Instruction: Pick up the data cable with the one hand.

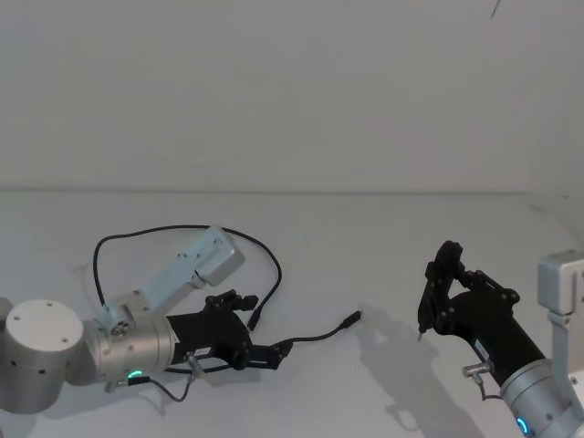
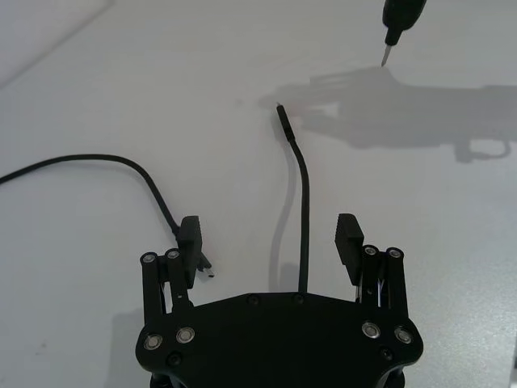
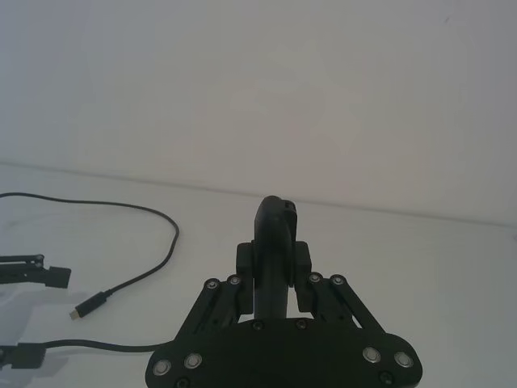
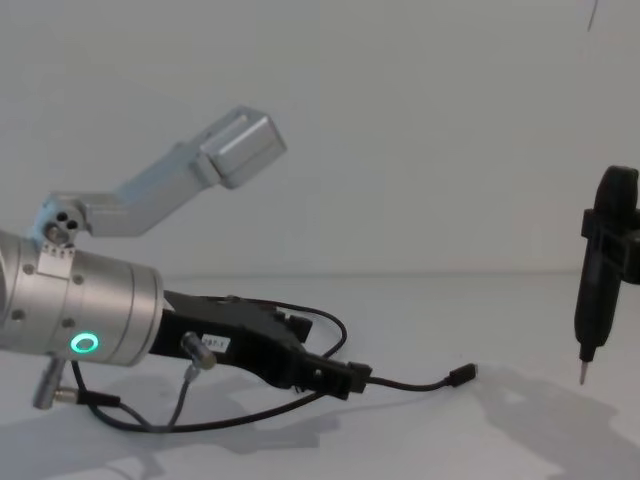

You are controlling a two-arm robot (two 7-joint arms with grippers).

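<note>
Left tool (image 2: 269, 236) low over the surface (image 2: 97, 97), fingers (image 2: 349, 234) spread wide, gripping nothing. Straddling the cable (image 2: 304, 194): one run lying between the fingers, nearer one than the other, touching neither as far as visible.

Step, by the look of it: pre-grasp. Lined up on the cable, squeeze not yet made.

Next move probably:
- close fully on that run; thin cable, so a near-complete close needed
- off-centre, so expect one finger to sweep it across before it clamps
- lift slowly; limp cable, loose ends likely to drag and swing

Cable itself:
- long, thin, black, limp, small black plug at each end
- in the head view, loops wide across the surface behind the left arm and back round to the front
- one plug (image 2: 282, 117) out ahead of the left tool, toward the right side
- other plug (image 2: 204, 267) under one finger, tip poking into the gap
- run between the fingers seems to arch slightly off the surface, judging by the separate shadow beside it

Right tool (image 4: 596, 290) parked well apart on the right, up off the surface, pointed tip down.
</note>
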